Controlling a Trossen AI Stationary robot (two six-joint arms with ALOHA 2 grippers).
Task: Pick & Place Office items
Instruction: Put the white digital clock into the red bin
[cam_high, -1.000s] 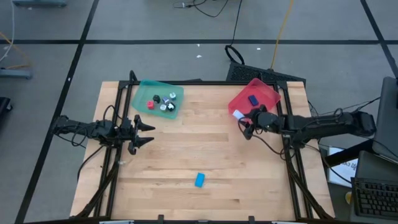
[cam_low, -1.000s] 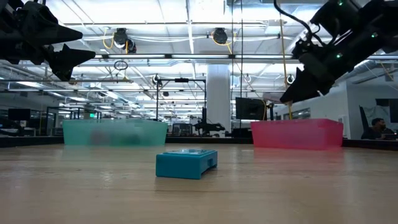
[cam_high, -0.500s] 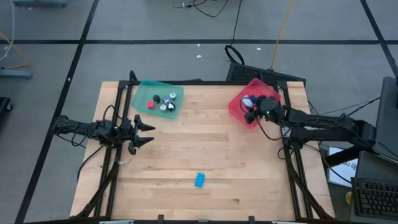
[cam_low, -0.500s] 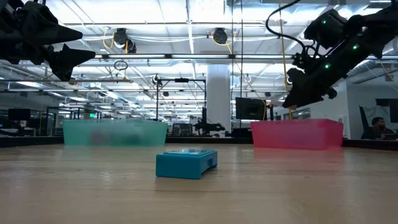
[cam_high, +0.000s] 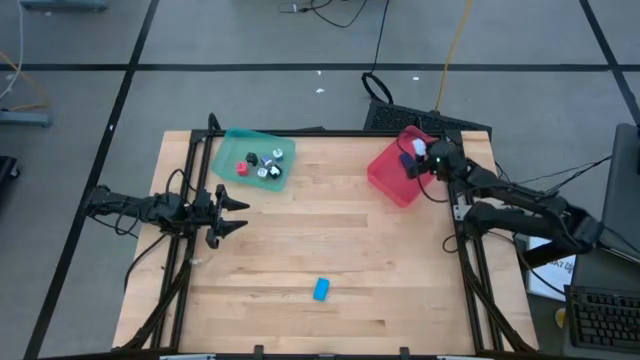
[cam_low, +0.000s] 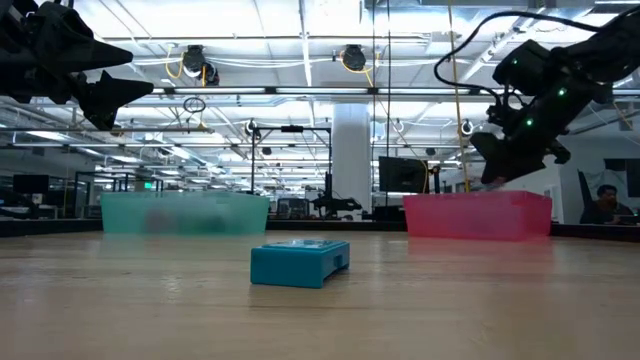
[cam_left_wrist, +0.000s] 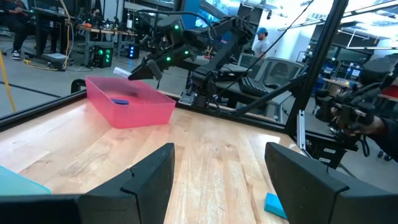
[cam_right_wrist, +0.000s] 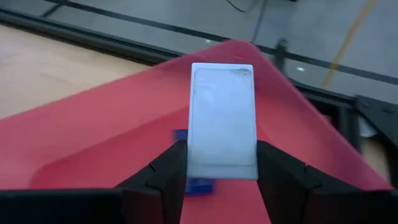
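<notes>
While the right pincer (cam_right_wrist: 219, 186) pinches a white block (cam_right_wrist: 222, 121), it hangs over the red tray (cam_high: 390, 175) at the desk's far right corner.
Left pincer (cam_high: 236, 213) is spread near the left edge; a blue block (cam_high: 321, 289) lies near the front edge.

A: The high view looks straight down on the whole tabletop (cam_high: 330, 240); the low one sits at its surface, facing the room.

B: Both share the red tray (cam_high: 392, 176); the right wrist camera hovers close above it; the left wrist camera sees it from afar.

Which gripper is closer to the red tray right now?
Right. The right gripper hangs just above the red tray, holding a white piece; the left gripper waits across the table.
</notes>
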